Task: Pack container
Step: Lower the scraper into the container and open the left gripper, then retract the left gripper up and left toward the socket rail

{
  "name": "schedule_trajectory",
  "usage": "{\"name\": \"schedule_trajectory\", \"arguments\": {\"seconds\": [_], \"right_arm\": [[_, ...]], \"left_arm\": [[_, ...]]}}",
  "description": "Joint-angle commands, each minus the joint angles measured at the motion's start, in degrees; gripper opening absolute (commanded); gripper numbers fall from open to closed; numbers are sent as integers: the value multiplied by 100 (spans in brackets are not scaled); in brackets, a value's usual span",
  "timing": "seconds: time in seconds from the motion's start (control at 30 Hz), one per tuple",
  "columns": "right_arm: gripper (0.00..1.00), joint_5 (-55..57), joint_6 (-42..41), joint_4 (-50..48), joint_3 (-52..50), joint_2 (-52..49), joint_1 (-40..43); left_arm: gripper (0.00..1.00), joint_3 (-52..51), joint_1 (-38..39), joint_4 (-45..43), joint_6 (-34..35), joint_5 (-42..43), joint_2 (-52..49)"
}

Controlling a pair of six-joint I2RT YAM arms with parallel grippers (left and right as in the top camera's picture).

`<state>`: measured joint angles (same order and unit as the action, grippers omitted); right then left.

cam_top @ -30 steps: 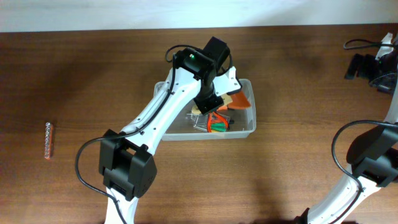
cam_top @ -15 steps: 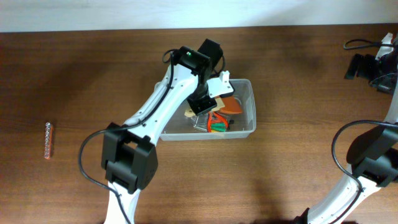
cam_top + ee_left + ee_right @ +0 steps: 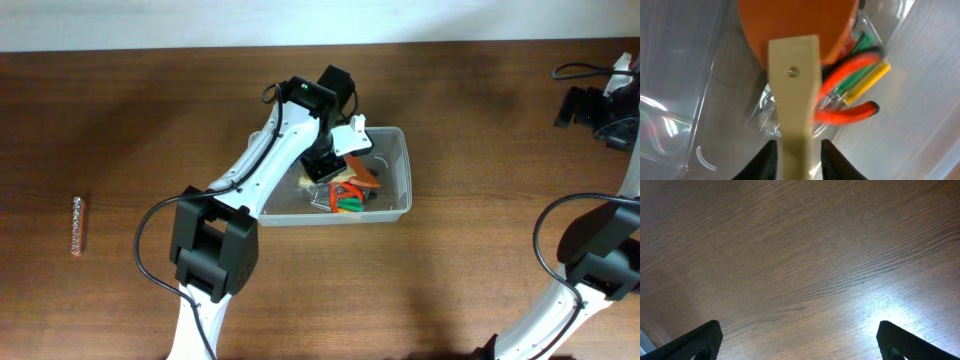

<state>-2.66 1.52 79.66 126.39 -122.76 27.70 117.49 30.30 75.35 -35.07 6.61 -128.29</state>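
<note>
Left gripper straddles the spatula handle inside the container, can't tell if clamped; right gripper gapes wide open.

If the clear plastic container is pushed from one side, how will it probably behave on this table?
The container looks thin-walled and clear, so it is probably light and may flex. On the smooth wooden table it would likely slide, not tip, since it is low and wide.

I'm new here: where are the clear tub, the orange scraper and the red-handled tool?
clear tub (image 3: 407, 165), overhead view, right rim.
orange scraper (image 3: 795, 25), left wrist view, blade.
red-handled tool (image 3: 855, 62), left wrist view, upper handle.
</note>
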Motion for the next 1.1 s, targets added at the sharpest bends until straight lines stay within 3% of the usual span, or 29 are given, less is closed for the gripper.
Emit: {"name": "schedule_trajectory", "arguments": {"seconds": [0.0, 0.1, 0.27, 0.53, 0.6, 0.67, 0.8, 1.07], "right_arm": [[99, -13, -33, 2, -22, 52, -31], [99, -11, -33, 2, -22, 52, -31], [99, -13, -33, 2, -22, 52, -31], [99, -13, -33, 2, -22, 52, -31], [99, -13, -33, 2, -22, 52, -31], [99, -13, -33, 2, -22, 52, -31], [99, -11, -33, 2, -22, 52, -31], [99, -13, -33, 2, -22, 52, -31]], "left_arm": [[33, 52, -11, -28, -74, -262, -17], [34, 55, -11, -17, -74, -367, -17], [49, 348, -11, 90, 103, -363, -11], [53, 2173, -11, 782, 293, -339, 55], [69, 2761, -11, 1003, 295, -343, 122], [99, 3213, -22, 1128, 295, -343, 205], [99, 3762, -142, 1174, 367, -461, 435], [99, 3825, -1082, 1810, 2109, -2455, 730]]}}
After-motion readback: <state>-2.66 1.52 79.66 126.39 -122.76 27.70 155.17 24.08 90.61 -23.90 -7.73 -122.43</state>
